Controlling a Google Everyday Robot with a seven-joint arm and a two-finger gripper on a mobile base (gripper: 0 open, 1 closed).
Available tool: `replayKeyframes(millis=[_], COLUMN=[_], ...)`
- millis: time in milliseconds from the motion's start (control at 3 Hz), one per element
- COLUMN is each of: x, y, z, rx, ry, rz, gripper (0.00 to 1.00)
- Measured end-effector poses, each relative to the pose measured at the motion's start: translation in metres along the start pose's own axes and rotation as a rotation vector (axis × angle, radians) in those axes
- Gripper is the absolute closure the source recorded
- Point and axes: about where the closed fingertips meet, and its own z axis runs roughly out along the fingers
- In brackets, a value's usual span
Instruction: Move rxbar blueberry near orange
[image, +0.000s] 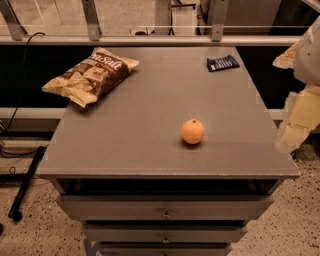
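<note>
The rxbar blueberry (223, 63) is a dark navy bar with white lettering. It lies flat near the far right corner of the grey table top (150, 115). The orange (192, 131) sits on the table right of centre, toward the front, well apart from the bar. My gripper (295, 125) shows as cream and white arm parts at the right edge of the view. It is beyond the table's right side, holds nothing I can see and touches neither object.
A large brown-and-cream chip bag (92, 75) lies at the far left of the table. Drawers (165, 210) run below the front edge. A metal rail (150, 39) runs behind the table. A black cable and pole (25, 180) lie on the floor at the left.
</note>
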Motion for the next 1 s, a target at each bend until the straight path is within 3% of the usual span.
replayKeyframes(millis=[333,667,1000], x=[0.0,-0.01,-0.025], y=[0.0,-0.027,-0.081], z=[0.0,0.018,0.049], rx=[0.0,0.006,0.031], ry=[-0.001,-0.074,-0.188], rz=[0.0,0.023,0.098], gripper=[0.0,0.0,0.0])
